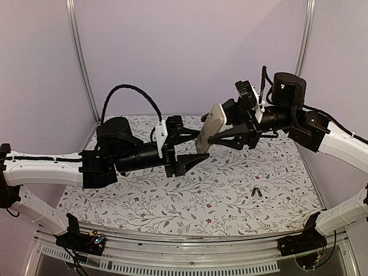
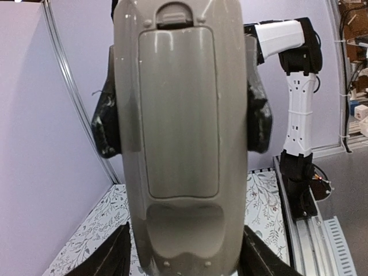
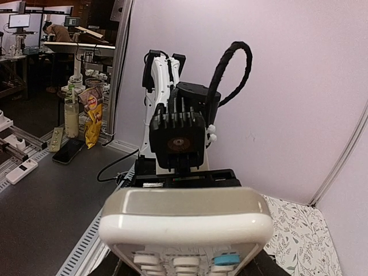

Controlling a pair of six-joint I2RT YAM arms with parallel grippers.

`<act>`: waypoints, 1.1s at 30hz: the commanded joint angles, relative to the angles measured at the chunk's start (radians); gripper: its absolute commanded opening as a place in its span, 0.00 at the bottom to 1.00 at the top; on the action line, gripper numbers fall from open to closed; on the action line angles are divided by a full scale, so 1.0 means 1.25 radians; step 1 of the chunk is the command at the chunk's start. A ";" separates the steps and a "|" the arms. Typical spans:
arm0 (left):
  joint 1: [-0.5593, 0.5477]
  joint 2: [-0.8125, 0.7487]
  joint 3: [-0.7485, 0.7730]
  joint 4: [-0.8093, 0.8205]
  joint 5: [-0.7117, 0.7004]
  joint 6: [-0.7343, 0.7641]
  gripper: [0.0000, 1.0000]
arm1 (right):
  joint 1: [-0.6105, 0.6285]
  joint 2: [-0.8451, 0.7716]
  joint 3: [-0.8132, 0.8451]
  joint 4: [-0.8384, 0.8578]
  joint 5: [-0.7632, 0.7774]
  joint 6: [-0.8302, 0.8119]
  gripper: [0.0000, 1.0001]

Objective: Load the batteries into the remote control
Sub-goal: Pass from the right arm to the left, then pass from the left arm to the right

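Reading near to far, which item comes first? (student)

Two dark batteries, lying side by side on the tabletop toward its near right corner, well apart from both arms. Neither is gripped. (tutor)

So how far along is the task? (student)

Judged early. No cell in view has gone in, and the loading itself is all to come: cover off, cells seated, cover back on. (tutor)

What lies further back? (student)

The left pincer, spread wide above the middle of the tabletop. Its two fingers stand either side of one end of the remote control; whether they touch it cannot be told. The remote hangs in the air, tilted, with its back turned to the left wrist camera. Beyond it, the right pincer is pressed onto the remote's two long edges and carries it. (tutor)

And the container? (student)

The battery compartment. Its cover sits flush on the remote's back, with the latch tab at the upper end, and appears closed. What is under it is hidden, so whether any cell is already inside cannot be told. The button face shows only in the right wrist view. (tutor)
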 commanded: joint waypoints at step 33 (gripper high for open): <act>-0.009 0.023 -0.008 0.139 -0.002 -0.114 0.00 | 0.025 0.024 -0.019 0.136 0.055 0.062 0.77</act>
